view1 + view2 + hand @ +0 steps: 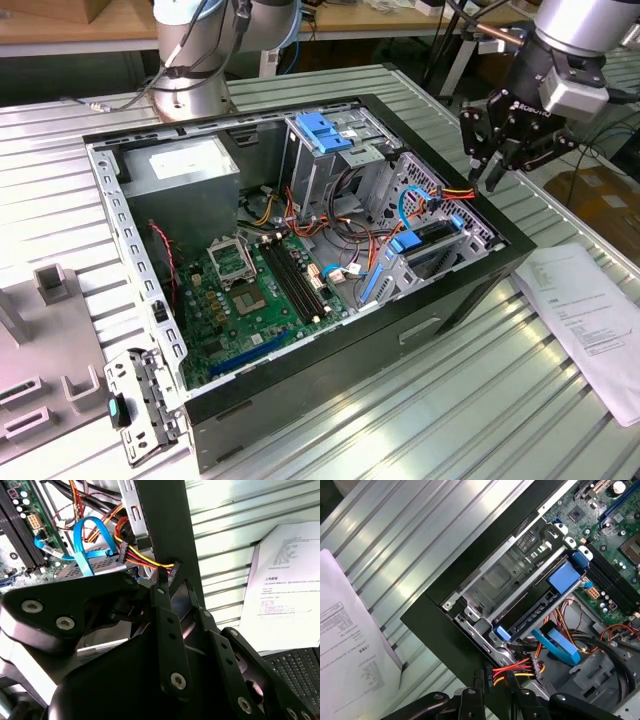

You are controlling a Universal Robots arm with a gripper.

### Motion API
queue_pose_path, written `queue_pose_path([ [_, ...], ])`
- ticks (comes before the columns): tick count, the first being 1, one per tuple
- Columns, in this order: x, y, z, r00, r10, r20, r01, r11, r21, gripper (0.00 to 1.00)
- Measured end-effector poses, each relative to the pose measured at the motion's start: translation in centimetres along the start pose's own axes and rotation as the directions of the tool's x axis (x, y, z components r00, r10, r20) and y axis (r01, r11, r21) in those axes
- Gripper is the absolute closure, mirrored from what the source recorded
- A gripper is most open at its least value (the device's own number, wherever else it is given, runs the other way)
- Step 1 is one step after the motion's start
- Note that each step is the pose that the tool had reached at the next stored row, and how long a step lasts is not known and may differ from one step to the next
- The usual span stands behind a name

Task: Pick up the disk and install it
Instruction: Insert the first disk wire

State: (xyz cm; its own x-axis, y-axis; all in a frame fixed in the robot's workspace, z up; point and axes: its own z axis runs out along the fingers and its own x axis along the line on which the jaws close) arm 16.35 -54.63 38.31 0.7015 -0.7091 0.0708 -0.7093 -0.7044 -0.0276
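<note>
disk (535, 612) in its blue carrier, lying slotted in the drive cage (495, 580) at the case (300, 390) edge; we judge the rails guide it home. gripper (492, 180) hovers above the rim by the power cable (520, 670); it is partly open.

You see the disk (535, 614) only edge-on, its flat faces hidden inside the cage (500, 580); the paper (590, 320) is cut off by the picture's edge.

Ribbed metal table (480, 400): computer case (300, 405), paper (590, 320)
</note>
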Motion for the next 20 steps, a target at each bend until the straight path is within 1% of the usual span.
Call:
queue_pose_path([
  [1, -0.01, 0.0, 0.06, 1.0, 0.0, -0.0083, 0.0, 1.0, 0.0053, 0.7],
  [2, -0.09, 0.07, 0.24, 0.9999, 0.0, -0.0142, 0.0, 0.9999, 0.0101, 0.7],
  [4, -0.18, 0.15, 0.53, 0.9998, 0.0, -0.0175, 0.0, 0.9999, 0.0132, 0.7],
  [6, -0.28, 0.13, 1.19, 0.9998, 0.001, -0.0184, 0.0, 0.9999, 0.0155, 0.7],
  [7, -0.31, 0.13, 1.5, 0.9997, 0.001, -0.0226, 0.0, 0.9998, 0.0196, 0.7],
  [8, -0.33, 0.12, 1.63, 0.9997, 0.001, -0.026, -0.001, 0.9997, 0.0229, 0.7],
  [11, -0.35, 0.14, 1.82, 0.9995, 0.001, -0.0306, -0.001, 0.9996, 0.0267, 0.7],
  [14, -0.36, 0.15, 1.83, 0.9995, 0.001, -0.0309, 0.0, 0.9996, 0.0268, 0.7],
  [15, -0.36, 0.15, 1.83, 0.9995, 0.001, -0.031, 0.0, 0.9996, 0.0268, 0.78],
  [16, -0.36, 0.15, 1.81, 0.9995, 0.001, -0.031, 0.0, 0.9996, 0.0268, 0.83],
  [17, -0.32, 0.14, 1.24, 0.9995, 0.001, -0.0309, -0.001, 0.9996, 0.0267, 0.83],
  [18, -0.29, 0.12, 0.7, 0.9993, 0.022, -0.0315, -0.021, 0.9995, 0.0253, 0.83],
  [19, -0.32, 0.13, 0.68, 0.9974, 0.065, -0.0331, -0.064, 0.9977, 0.0221, 0.83],
  [20, -0.85, 0.68, 0.63, 0.9972, 0.067, -0.0333, -0.066, 0.9976, 0.0218, 0.83],
])
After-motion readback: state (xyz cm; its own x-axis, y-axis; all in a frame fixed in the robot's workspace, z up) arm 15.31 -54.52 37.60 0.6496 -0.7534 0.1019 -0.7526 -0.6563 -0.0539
